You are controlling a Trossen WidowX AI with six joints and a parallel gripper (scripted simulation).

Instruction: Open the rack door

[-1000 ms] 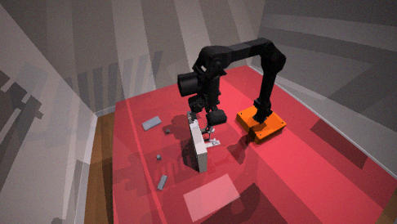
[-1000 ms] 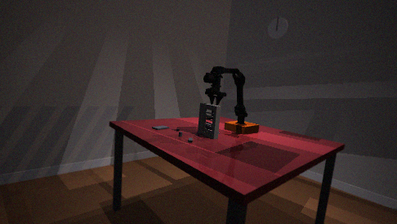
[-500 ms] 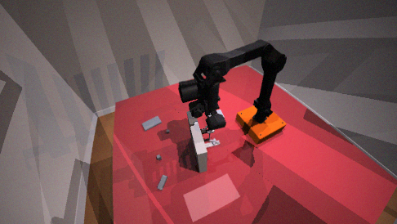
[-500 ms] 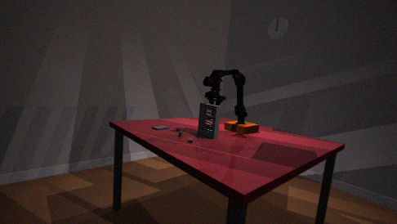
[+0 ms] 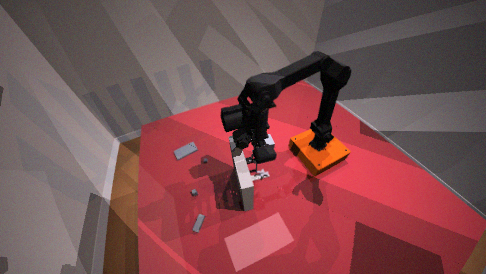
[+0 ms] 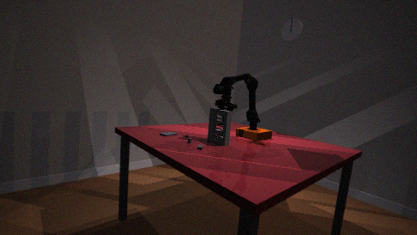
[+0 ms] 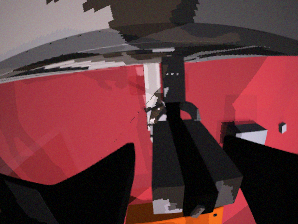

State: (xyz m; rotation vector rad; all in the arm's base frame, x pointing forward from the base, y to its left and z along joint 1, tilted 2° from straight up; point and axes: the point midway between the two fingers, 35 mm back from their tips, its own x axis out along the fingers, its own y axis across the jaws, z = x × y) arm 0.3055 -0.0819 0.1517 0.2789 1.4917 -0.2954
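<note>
The grey-white rack (image 5: 244,175) (image 6: 213,126) stands upright on the red table. Its near top edge crosses the upper part of the wrist view. The door shows no clear gap from the frame; its exact angle cannot be told. A dark upright handle (image 7: 167,165) stands out on the arm's side, seen from above. My gripper (image 7: 180,147) points down on that side of the rack, with one finger to the left and one to the right of the handle. It is open, with gaps showing beside the handle. The fingertips are hidden behind the rack in the exterior view.
The arm's orange base (image 5: 320,152) (image 6: 257,134) stands behind the gripper. A flat grey block (image 5: 186,150) (image 6: 168,134), small grey pieces (image 5: 204,160) (image 5: 194,192) and a grey bar (image 5: 198,223) lie beyond the rack. A grey box (image 7: 250,134) is right of the handle.
</note>
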